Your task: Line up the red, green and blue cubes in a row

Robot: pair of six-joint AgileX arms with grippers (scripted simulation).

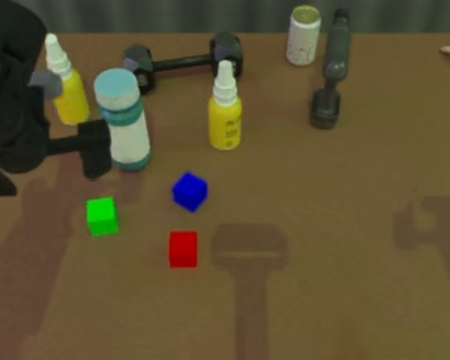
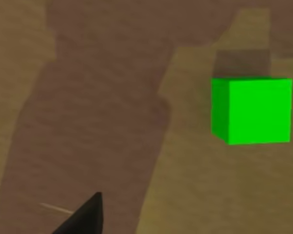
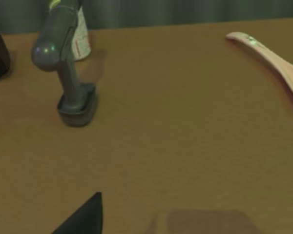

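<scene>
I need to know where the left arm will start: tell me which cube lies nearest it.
The green cube: it sits farthest toward the table's left, just below the left arm. The blue cube and red cube lie farther right.

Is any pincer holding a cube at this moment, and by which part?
Nothing is held. The green cube, blue cube and red cube all rest on the table, no pincer touching them.

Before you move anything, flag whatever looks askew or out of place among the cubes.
The blue cube sits turned at an angle, while the green cube and red cube lie square to the table edges. The three form a loose triangle, not a row. None is toppled, damaged or touching another.
</scene>
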